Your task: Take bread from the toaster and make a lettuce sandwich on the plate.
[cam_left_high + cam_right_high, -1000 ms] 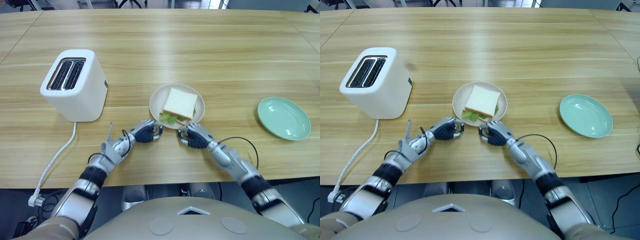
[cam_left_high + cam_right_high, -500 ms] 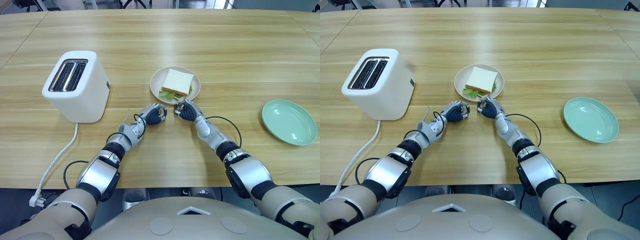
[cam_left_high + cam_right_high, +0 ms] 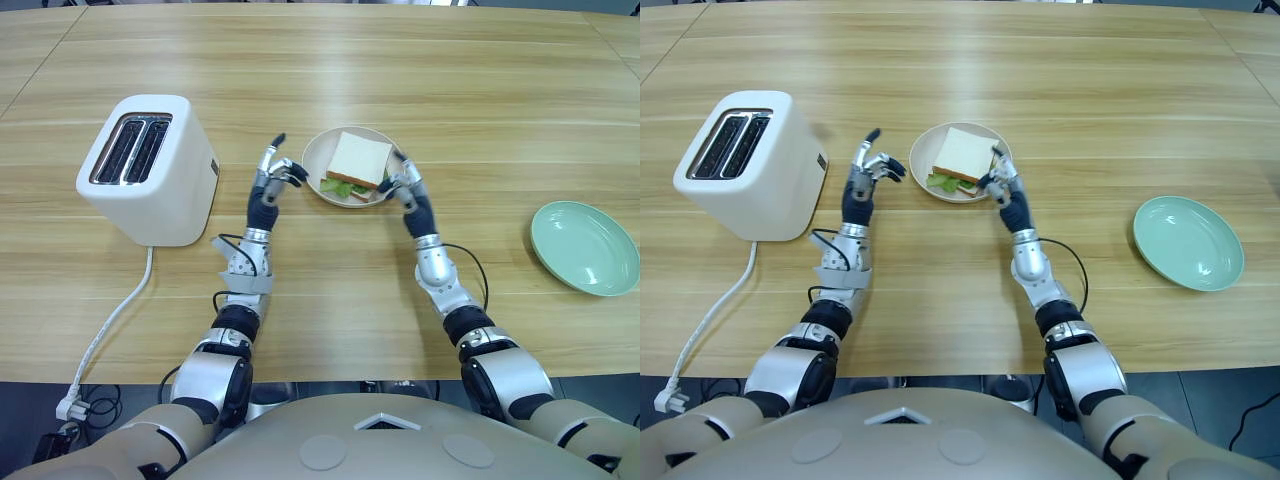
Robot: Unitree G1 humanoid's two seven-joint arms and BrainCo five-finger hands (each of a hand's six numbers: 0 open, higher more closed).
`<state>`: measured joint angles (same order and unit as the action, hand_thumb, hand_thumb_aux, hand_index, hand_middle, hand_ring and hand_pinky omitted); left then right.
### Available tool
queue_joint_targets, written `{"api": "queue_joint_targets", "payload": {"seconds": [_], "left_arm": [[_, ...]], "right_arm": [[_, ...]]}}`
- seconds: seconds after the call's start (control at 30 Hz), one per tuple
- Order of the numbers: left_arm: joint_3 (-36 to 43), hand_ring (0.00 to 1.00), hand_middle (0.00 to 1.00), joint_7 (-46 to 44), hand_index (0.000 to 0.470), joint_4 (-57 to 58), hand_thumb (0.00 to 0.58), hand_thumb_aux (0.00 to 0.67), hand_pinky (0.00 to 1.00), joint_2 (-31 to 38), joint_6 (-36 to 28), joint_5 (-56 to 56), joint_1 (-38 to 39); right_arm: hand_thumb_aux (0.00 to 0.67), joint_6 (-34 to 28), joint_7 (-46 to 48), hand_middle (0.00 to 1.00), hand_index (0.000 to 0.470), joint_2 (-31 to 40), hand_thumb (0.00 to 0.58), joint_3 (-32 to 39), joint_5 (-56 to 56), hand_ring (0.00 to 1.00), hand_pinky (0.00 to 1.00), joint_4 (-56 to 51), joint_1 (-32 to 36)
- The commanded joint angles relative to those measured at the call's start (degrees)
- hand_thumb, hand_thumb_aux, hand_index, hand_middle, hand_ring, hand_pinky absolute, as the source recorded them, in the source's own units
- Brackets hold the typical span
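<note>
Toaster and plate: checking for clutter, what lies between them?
The left hand stands between toaster and plate, over bare table; left eye view shows it.

the wooden counter (image 3: 400, 70) holds a white toaster (image 3: 150, 170) on the left, its cord (image 3: 115, 325), a cream plate (image 3: 316, 158), and a green plate (image 3: 585, 247).
</note>
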<state>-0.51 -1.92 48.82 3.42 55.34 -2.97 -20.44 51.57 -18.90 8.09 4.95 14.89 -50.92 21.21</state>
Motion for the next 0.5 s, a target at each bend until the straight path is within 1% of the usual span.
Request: {"api": "queue_joint_targets", "payload": {"seconds": [0.03,0.2,0.37,0.5], "left_arm": [[-2.2,0.0,0.0,2.3,0.0,-0.1,0.0,0.0,0.0,0.1,0.6,1.4,0.4],[-3.9,0.0,0.0,7.5,0.0,1.1,0.0,0.0,0.0,0.9,0.9,5.5,0.0],[-4.0,0.0,0.0,15.9,0.0,3.0,0.0,0.0,0.0,2.4,-0.7,12.4,-0.6],[-3.4,0.0,0.0,17.0,0.0,4.8,0.0,0.0,0.0,2.5,-2.4,13.0,-1.1]], "right_arm": [[0.0,0.3,-2.2,0.0,0.0,0.1,0.0,-3.0,-1.4,0.0,0.0,0.1,-0.7],[0.0,0.2,-3.9,0.0,0.0,-0.2,0.0,-4.0,-0.5,0.0,0.0,-0.8,-0.7],[0.0,0.4,-4.5,0.0,0.0,-0.1,0.0,-3.6,0.5,0.0,0.0,-1.5,-0.7],[0.0,0.5,-4.7,0.0,0.0,-0.4,0.0,-3.7,1.0,0.0,0.0,-2.1,-0.6]]}}
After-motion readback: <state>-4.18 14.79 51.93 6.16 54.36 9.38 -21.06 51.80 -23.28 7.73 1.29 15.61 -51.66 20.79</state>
